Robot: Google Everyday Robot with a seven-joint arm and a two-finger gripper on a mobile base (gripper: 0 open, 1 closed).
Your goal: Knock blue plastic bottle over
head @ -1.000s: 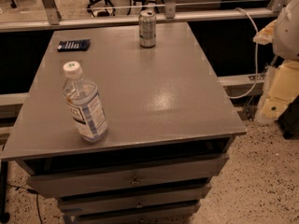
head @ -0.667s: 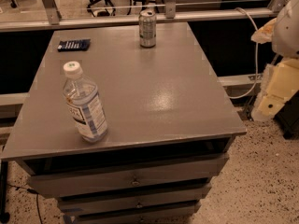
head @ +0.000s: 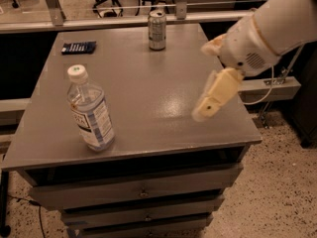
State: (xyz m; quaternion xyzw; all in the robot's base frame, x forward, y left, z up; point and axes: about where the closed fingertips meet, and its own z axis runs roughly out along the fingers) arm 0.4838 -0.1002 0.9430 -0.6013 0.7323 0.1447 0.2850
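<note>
The bottle stands upright near the tabletop's near-left corner, while the tool, fully open, hangs low over the right side, well apart, seemingly poised to sweep leftward.

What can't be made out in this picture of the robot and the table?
Camera view:
- blue plastic bottle: label print too small to read.
- silver can: markings blurred.
- dark flat object at the far left corner: too dim to identify.
- gripper, over the table's right side: its arm is cut off by the right edge.
</note>
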